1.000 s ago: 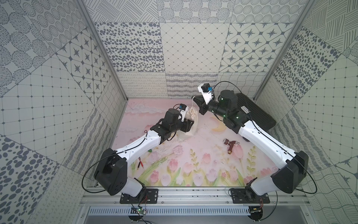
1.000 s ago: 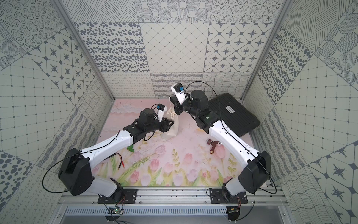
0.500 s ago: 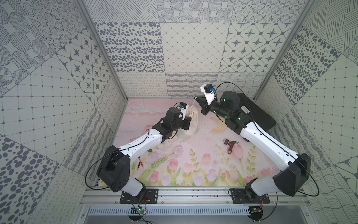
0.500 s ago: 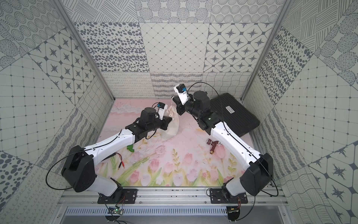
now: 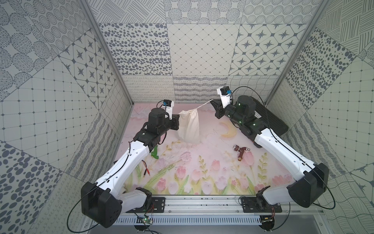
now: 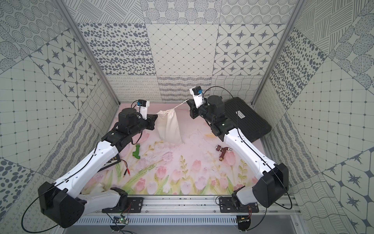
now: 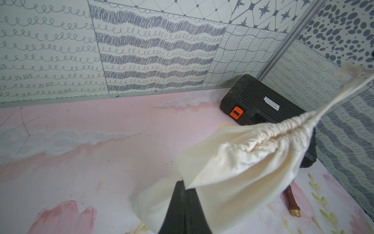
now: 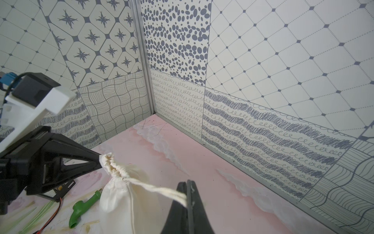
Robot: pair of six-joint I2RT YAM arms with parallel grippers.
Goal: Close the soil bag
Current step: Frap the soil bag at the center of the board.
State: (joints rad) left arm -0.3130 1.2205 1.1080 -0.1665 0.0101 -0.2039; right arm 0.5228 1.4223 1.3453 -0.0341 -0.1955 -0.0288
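White label (image 7: pixel 271 103) on the black ribbed case (image 6: pixel 249 117) against the far right wall, print too small to read; orange latch (image 7: pixel 236 112) on its near edge. Soil bag (image 5: pixel 189 127) cream-white, soft and creased, standing at the far middle of the pink flowered desk (image 5: pixel 212 141), bottom on the surface, neck raised and gathered into tight puckers. Gripped at one end of the neck hem by the left pincer (image 5: pixel 178 116), clamped together on the cloth. Tugged at the other end by a thin white cord (image 5: pixel 203 105), stretched taut up to the right pincer (image 5: pixel 210 101), pinched tight on that cord. Against a second ago: arms farther apart, right pincer drawn back from the bag toward the case, left pincer gone from spread to clamped, cord straightened, neck pulled out wider. Green fitting (image 6: pixel 136 153) and brass tap (image 6: pixel 222 153) lying on the desk, both well apart from the bag.
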